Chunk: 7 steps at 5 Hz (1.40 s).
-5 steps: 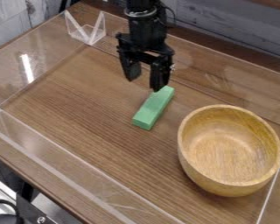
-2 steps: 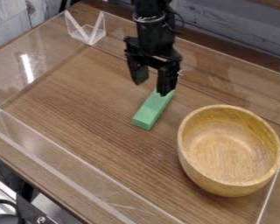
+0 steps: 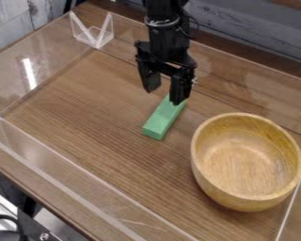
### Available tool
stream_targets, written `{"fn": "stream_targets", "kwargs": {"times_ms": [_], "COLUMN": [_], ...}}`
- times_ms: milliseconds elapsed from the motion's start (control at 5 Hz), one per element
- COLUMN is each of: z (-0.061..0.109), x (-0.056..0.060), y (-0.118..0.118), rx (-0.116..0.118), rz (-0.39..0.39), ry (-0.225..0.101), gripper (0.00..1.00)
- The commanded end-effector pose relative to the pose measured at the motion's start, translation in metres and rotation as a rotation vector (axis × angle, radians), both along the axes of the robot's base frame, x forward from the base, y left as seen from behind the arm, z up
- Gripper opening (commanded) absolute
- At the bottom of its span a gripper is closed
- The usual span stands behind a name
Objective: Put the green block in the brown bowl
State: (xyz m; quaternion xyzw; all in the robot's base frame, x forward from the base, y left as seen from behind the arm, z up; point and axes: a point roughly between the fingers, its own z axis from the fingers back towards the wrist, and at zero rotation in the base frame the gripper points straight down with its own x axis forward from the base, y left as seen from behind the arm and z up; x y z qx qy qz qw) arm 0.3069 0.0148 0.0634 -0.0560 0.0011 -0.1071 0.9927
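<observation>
My jaws [image 3: 166,99] are standing wide, nothing gripped; flat bright-green block [image 3: 166,119] is lying w/ far end nearest me, long axis pointing twd jaws.

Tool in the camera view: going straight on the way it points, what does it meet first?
Likely the green block, its far end lying just ahead of the open tool; height above the table is unclear.

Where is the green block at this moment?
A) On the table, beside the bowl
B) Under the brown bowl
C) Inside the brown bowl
A: the green block lies on the wooden table, with the brown bowl beside it.
</observation>
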Motion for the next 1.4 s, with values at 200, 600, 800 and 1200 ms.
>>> {"fn": "stream_targets", "kwargs": {"times_ms": [200, 600, 800, 1200], "z": [0.011, -0.001, -0.013, -0.030], "x": [0.013, 0.015, 0.015, 0.015], "y": [0.003, 0.006, 0.006, 0.005], "rx": [0.010, 0.012, 0.012, 0.007], "rz": [-0.006, -0.010, -0.017, -0.031], "ry": [-0.051, -0.049, -0.048, -0.046], "gripper": [1.00, 1.00, 1.00, 1.00]}}
